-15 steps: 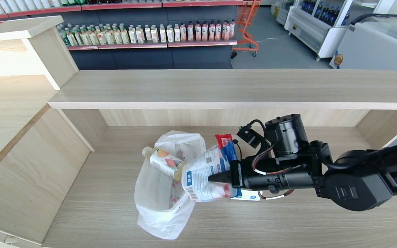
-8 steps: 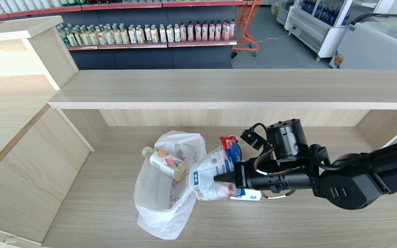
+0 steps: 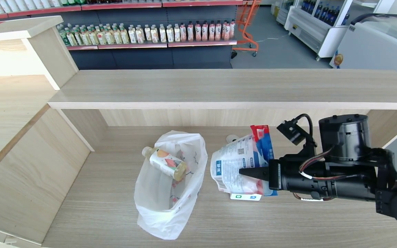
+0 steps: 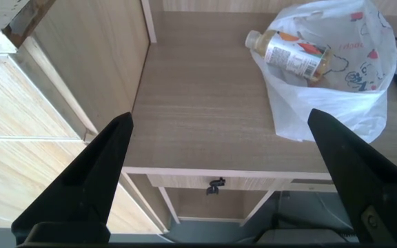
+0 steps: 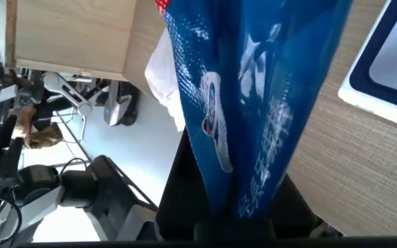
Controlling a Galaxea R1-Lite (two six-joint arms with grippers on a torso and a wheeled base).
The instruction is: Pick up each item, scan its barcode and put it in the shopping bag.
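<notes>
Count: 1 shopping bag (image 3: 164, 206), 1 bottle (image 3: 165, 162), 1 snack packet (image 3: 234, 162), 1 flat white device (image 3: 246, 197), 2 grippers.

Head view:
- The shopping bag is white plastic. It lies mouth-open on the lower counter (image 3: 288, 227).
- The bottle lies on its side across the bag mouth, cap end toward the robot's left and the far side.
- The snack packet is white and blue with a red top strip. It sits just beside the bag on the robot's right, outside it, with a thin gap between them.
- The right gripper (image 3: 250, 172) comes in from the right with its fingers pointing toward the bag. It is clenched on the snack packet.
- The packet's lower edge overlaps the flat white device. Contact between them can't be told.
- A small white round object (image 3: 233, 138) sits behind the packet, partly hidden.

Right wrist view:
- It shows the packet's blue face (image 5: 253, 124) close up, pinched at its lower end.
- The flat white device (image 5: 391, 62) shows a raised rim around a greyish pane. The head view gives just its front edge.

Left wrist view:
- The left gripper (image 4: 220, 117) is spread wide and holds nothing.
- It hangs over the counter's near edge, well apart from the bag (image 4: 336, 103) and the bottle (image 4: 291, 55).
</notes>
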